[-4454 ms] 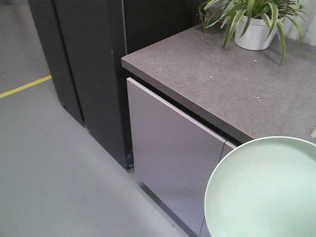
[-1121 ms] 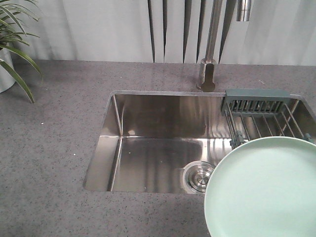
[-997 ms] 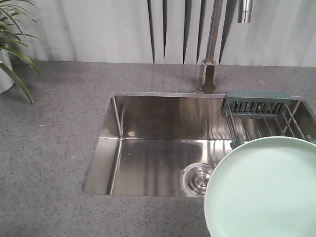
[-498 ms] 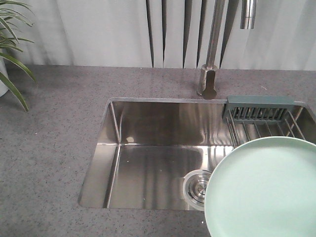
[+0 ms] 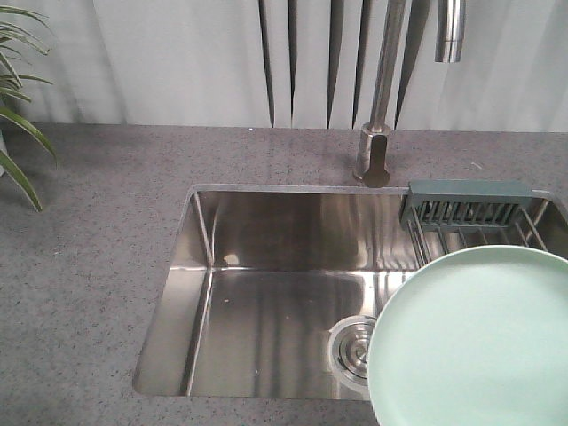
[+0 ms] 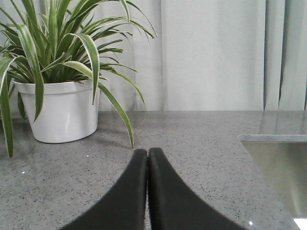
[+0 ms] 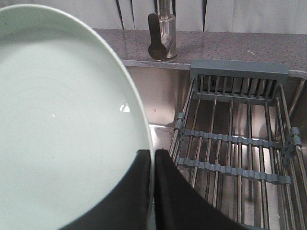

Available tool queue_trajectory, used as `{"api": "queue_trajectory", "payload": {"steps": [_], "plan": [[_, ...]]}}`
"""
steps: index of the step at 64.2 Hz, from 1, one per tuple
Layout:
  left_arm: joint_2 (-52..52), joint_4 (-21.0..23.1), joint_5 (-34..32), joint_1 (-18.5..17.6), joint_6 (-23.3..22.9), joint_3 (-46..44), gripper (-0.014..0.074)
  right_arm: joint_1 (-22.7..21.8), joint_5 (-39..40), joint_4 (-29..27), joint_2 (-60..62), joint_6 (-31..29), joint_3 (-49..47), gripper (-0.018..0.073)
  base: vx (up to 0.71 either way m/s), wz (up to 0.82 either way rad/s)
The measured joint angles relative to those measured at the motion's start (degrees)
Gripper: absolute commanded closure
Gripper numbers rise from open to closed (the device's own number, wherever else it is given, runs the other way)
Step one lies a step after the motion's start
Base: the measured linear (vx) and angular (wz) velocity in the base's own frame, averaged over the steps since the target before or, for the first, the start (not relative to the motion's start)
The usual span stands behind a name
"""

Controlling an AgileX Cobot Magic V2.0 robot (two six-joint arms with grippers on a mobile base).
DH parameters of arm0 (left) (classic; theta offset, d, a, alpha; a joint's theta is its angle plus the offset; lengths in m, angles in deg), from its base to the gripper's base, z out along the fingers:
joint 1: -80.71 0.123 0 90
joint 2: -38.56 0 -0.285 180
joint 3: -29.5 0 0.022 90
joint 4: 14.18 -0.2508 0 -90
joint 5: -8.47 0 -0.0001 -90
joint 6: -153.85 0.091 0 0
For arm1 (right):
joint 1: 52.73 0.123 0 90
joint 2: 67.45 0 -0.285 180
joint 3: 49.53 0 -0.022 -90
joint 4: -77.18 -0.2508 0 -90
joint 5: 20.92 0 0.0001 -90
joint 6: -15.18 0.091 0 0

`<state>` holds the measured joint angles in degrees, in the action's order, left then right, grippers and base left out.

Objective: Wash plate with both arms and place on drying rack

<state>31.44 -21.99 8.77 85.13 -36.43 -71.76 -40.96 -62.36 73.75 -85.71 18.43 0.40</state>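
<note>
The pale mint-green plate (image 5: 470, 342) fills the lower right of the front view and the left of the right wrist view (image 7: 57, 124). My right gripper (image 7: 152, 152) is shut on the plate's rim, one black finger on each side. The plate hangs over the right part of the steel sink (image 5: 266, 266), in front of the drying rack (image 7: 230, 143) of steel rods with its grey-green caddy (image 5: 466, 206). My left gripper (image 6: 147, 152) is shut on nothing, held over the grey countertop (image 6: 201, 143) left of the sink. Neither gripper shows in the front view.
A steel tap (image 5: 377, 98) rises behind the sink, its lever (image 7: 156, 38) near the rack. The round drain (image 5: 353, 346) lies beside the plate's edge. A potted spider plant in a white pot (image 6: 57, 112) stands on the counter to the left. Pale curtains hang behind.
The view swung from a cabinet corner to the sink, then kept creeping closer and slightly right. The plate stays at the same place in view, still held.
</note>
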Motion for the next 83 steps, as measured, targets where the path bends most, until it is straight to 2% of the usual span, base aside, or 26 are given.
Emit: {"api": "queue_trajectory", "payload": {"steps": [83], "plan": [[0.0, 0.0, -0.3, 0.0, 0.0, 0.0, 0.0602, 0.0, 0.0, 0.0, 0.0, 0.0, 0.0, 0.0564, 0.02, -0.01]]}}
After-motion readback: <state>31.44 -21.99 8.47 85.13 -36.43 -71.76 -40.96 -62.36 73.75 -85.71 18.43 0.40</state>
